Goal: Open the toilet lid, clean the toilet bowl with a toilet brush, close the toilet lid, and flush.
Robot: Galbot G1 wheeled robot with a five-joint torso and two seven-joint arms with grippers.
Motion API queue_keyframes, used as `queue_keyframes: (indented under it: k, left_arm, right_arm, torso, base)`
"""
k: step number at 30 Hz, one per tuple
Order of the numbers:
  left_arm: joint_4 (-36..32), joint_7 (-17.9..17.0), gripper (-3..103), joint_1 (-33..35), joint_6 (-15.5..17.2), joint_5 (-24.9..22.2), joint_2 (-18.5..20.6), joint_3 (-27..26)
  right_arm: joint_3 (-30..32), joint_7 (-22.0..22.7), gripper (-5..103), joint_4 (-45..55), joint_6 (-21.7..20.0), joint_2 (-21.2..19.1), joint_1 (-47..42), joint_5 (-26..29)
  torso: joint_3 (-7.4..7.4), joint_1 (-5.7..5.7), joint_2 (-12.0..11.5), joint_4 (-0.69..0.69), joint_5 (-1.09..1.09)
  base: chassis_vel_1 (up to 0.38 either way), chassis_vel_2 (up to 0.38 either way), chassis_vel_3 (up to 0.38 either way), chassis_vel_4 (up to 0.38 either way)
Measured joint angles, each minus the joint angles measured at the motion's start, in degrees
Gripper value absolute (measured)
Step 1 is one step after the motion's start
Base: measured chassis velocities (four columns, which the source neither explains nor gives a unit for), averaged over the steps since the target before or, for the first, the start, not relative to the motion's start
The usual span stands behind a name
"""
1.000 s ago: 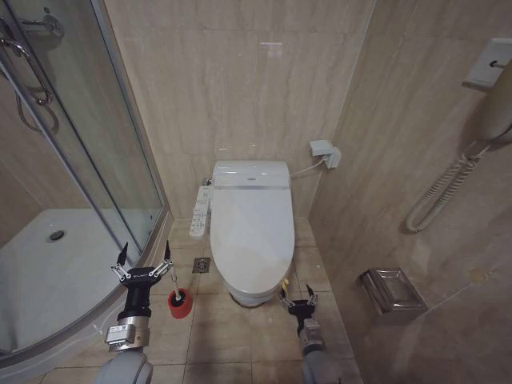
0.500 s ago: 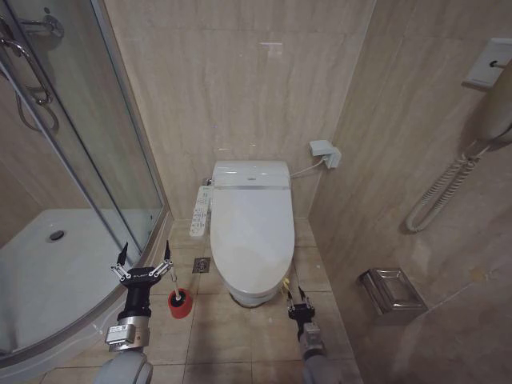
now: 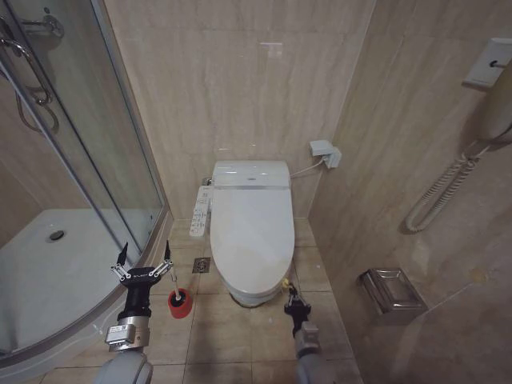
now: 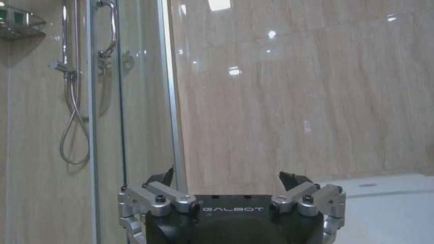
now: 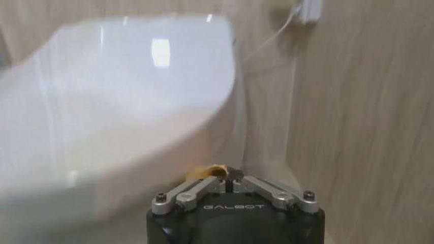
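The toilet lid (image 3: 252, 228) lies shut and glossy white, so the toilet bowl is hidden under it. Left of the toilet, the toilet brush (image 3: 173, 279) stands in its red cup (image 3: 180, 306) on the floor. My left gripper (image 3: 144, 261) is open, upright beside the brush handle and holding nothing; its wrist view shows the spread fingers (image 4: 161, 189). At the lid's front right corner my right gripper (image 3: 290, 301) is shut. In its wrist view the right gripper (image 5: 229, 179) sits under the lid (image 5: 115, 86) with a yellow strap (image 5: 205, 171) just past its tips.
A curved glass shower enclosure (image 3: 88, 160) fills the left side. The control panel (image 3: 200, 211) hangs on the toilet's left, and a floor drain (image 3: 202, 265) lies below it. The right wall carries a steel holder (image 3: 392, 290) and a coiled cord (image 3: 444, 188).
My right gripper has closed from open to shut and shifted slightly left toward the lid's front corner. The left arm has not moved.
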Motion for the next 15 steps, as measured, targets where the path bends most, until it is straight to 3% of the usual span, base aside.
queue_keyframes:
  k: [15]
  left_arm:
    - [0.0,0.0,100,0.0,0.0,0.0,0.0,0.0]
  right_arm:
    - [2.8,0.8,1,19.3,-3.8,-2.0,-0.7,6.2]
  torso:
    - [0.0,0.0,0.0,0.01,0.01]
  base:
    - [0.0,0.0,0.0,0.0]
